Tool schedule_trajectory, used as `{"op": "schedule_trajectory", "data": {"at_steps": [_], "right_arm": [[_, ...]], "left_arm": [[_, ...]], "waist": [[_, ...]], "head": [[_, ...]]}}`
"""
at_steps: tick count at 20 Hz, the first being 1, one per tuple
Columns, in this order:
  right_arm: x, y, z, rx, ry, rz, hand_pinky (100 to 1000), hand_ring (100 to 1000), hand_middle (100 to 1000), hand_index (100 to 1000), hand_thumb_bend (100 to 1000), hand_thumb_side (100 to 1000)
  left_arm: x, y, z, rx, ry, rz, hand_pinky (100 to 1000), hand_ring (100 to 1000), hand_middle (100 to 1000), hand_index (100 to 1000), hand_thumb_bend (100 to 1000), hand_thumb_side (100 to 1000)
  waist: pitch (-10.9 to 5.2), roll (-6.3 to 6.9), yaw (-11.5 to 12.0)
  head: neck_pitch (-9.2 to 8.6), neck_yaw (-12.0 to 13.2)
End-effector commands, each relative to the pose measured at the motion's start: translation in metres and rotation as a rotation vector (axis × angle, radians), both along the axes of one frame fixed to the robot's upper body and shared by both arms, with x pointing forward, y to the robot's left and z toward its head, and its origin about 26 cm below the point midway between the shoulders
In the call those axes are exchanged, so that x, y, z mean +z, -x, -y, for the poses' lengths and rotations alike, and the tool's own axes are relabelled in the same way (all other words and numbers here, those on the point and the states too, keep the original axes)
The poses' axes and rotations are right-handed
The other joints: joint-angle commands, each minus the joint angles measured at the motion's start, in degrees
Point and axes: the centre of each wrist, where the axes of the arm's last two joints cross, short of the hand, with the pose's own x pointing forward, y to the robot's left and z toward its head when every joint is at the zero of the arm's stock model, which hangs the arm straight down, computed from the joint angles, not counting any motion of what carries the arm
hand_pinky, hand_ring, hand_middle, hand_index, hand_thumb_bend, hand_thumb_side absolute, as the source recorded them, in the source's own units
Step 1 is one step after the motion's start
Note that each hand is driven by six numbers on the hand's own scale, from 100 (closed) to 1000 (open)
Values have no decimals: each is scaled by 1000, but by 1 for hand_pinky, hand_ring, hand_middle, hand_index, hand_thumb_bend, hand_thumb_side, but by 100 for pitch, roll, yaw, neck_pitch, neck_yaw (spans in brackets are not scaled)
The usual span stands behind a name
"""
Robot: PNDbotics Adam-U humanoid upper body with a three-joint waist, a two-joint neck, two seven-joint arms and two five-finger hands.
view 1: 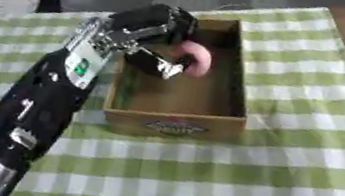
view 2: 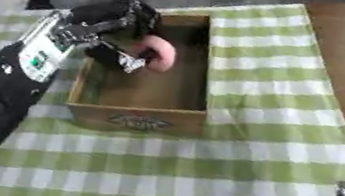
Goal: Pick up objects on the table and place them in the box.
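Over the wooden box (view 1: 173, 126), my left hand (view 1: 161, 42) curls its fingers around a pink object (view 1: 195, 59), not yet let go. I see nothing else waiting on the checked tablecloth (view 1: 267, 188).
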Motion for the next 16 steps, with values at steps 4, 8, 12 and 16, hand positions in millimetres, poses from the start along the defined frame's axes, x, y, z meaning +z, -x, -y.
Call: {"op": "schedule_trajectory", "data": {"at_steps": [4,8,12,16], "right_arm": [[6,4,0,8,1,24,779,626,554,776,100,911],[6,4,0,10,1,24,779,625,554,775,100,912],[6,4,-1,14,0,22,779,625,554,775,100,911],[6,4,-1,17,-1,22,779,625,554,774,100,913]], "left_arm": [[2,-2,-3,-91,-360,51,660,774,760,796,100,202],[-8,-6,-6,-39,-431,46,746,847,837,925,100,179],[-18,-11,-12,11,-467,50,775,873,865,964,100,168],[-25,-14,-16,42,-477,71,791,889,889,990,124,166]], "waist": [[-106,-42,11],[-113,-50,19],[-123,-56,38],[-130,-66,45]], "head": [[-55,13],[-38,9],[-31,7],[-34,8]]}}
